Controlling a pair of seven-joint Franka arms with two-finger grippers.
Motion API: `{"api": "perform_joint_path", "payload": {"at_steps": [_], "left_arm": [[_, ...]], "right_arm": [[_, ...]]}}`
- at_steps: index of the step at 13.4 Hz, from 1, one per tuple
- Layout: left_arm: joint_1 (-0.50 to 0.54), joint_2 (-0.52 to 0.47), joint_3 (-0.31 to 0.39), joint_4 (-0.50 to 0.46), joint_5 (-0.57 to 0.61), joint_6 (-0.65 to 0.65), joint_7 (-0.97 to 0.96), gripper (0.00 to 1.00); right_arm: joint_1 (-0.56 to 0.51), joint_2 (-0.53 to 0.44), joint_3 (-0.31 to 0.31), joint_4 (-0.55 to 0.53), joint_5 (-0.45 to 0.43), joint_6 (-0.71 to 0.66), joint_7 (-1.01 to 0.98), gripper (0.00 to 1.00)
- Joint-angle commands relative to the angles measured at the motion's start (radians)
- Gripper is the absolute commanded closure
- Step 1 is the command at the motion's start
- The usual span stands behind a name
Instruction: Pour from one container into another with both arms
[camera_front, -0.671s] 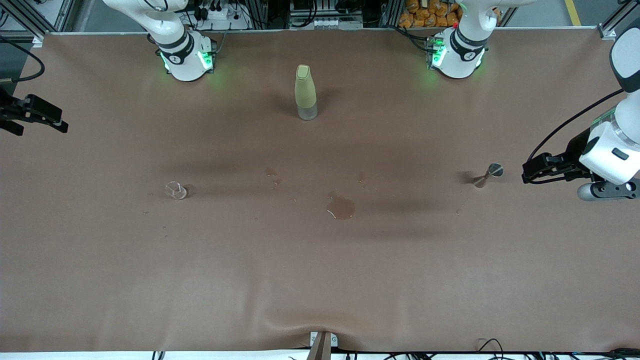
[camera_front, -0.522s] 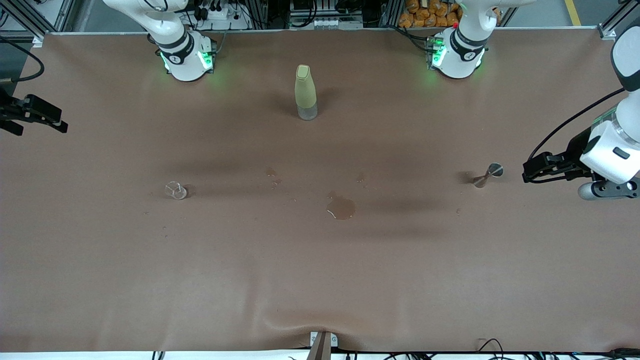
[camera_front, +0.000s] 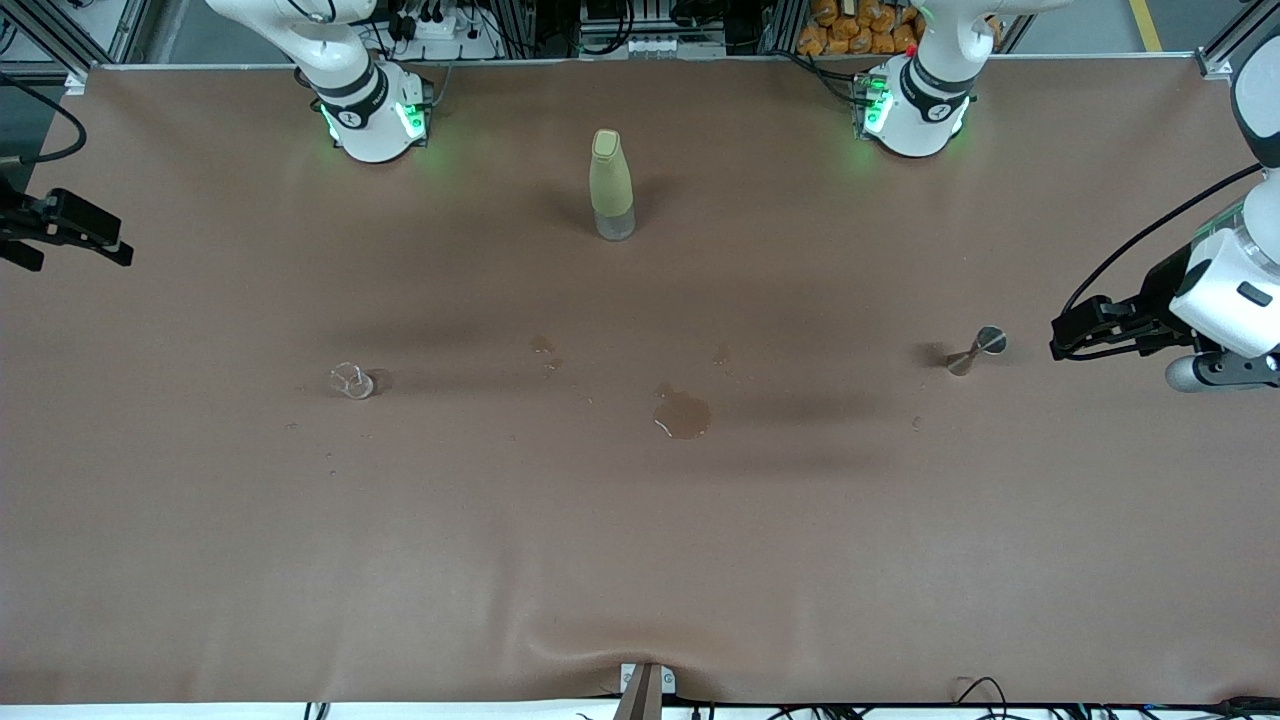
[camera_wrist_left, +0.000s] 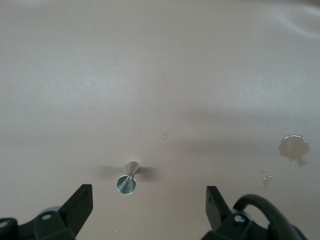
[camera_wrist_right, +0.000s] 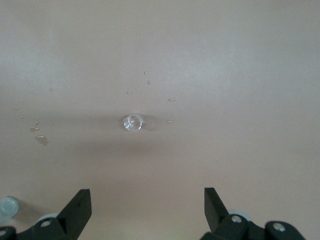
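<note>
Standing upright on the brown table (camera_front: 640, 560), small glass cup (camera_front: 351, 380) toward the right arm's end, metal jigger (camera_front: 977, 350) toward the left arm's end, puddle (camera_front: 682, 414) between them, left gripper (camera_wrist_left: 147, 205) and right gripper (camera_wrist_right: 146, 205) both wide open, empty, raised over the table.

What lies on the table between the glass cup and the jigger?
In the front view, a puddle and small droplets lie between the cup and jigger.

Left pincer (camera_front: 1062, 335) farther from jigger (camera_front: 977, 350)
</note>
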Motion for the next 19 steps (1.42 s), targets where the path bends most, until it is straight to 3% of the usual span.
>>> {"api": "perform_joint_path", "payload": {"at_steps": [1, 19], "left_arm": [[-0.001, -0.018, -0.002, -0.003, 0.020, -0.014, 0.002, 0.00], [-0.004, -0.017, -0.003, -0.013, 0.022, -0.036, 0.012, 0.00]], "right_arm": [[-0.016, 0.010, 0.014, 0.029, -0.014, -0.008, 0.001, 0.00], [-0.021, 0.011, 0.013, 0.032, -0.011, -0.008, -0.028, 0.00]]}}
